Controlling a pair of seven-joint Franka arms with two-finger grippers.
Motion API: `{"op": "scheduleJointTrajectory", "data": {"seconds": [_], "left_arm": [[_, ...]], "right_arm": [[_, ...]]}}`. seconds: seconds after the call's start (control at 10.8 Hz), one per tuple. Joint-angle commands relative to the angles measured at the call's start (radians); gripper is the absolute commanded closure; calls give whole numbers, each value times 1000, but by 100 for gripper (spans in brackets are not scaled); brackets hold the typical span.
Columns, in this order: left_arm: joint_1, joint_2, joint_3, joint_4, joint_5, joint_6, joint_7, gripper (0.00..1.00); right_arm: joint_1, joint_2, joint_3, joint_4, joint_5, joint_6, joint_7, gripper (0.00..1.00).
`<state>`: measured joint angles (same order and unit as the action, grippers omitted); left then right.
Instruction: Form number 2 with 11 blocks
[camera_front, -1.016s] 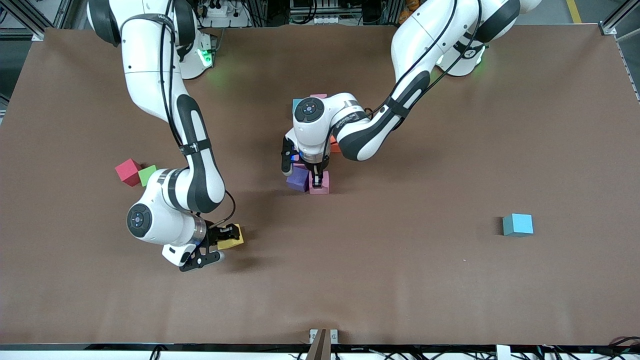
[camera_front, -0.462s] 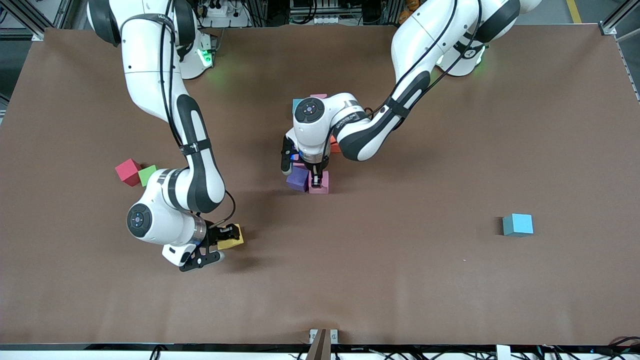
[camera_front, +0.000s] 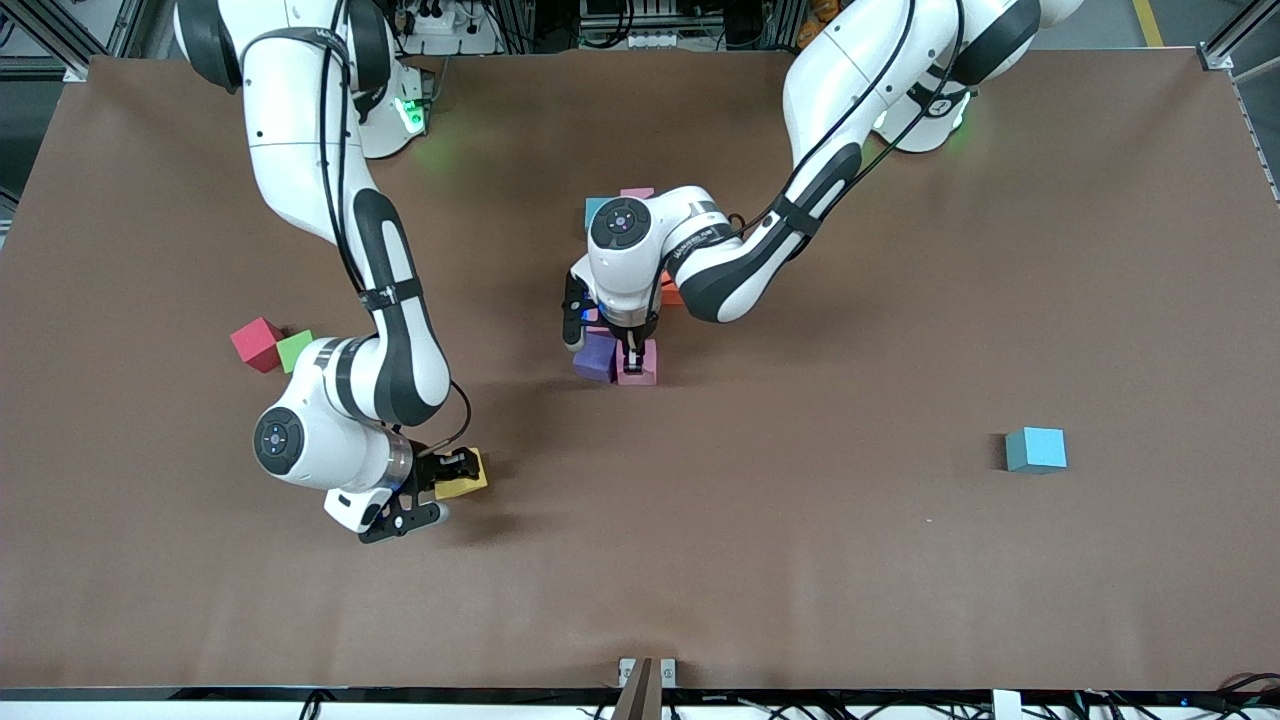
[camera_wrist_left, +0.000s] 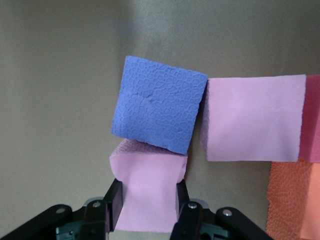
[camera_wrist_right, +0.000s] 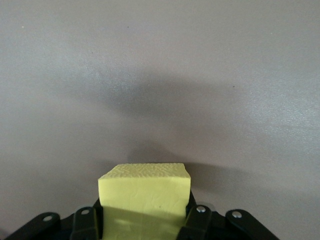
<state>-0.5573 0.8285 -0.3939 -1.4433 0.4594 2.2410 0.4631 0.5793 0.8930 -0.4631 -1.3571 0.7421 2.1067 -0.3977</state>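
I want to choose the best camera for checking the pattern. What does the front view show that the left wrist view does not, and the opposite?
Only the front view: the right gripper shut on a yellow block, the red block touching the green cube, and a lone blue block out on the left arm's side.

Only the left wrist view: a second pink block beside the purple one, and an orange block's textured face.

Both: the left gripper shut on a pink block touching the purple block.
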Motion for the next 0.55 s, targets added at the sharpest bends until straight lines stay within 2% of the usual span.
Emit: {"op": "scheduleJointTrajectory", "data": {"seconds": [0.0,0.46], "left_arm": [[-10,27,-5,-12,-38,-7,-15,54],[-21,27,-5,-12,-39,-6,-41,52]], "right_arm": [[7,-29,0,-27,-17,-7,11,85],[7,-28,1,-27,-17,-7,11,85]]}}
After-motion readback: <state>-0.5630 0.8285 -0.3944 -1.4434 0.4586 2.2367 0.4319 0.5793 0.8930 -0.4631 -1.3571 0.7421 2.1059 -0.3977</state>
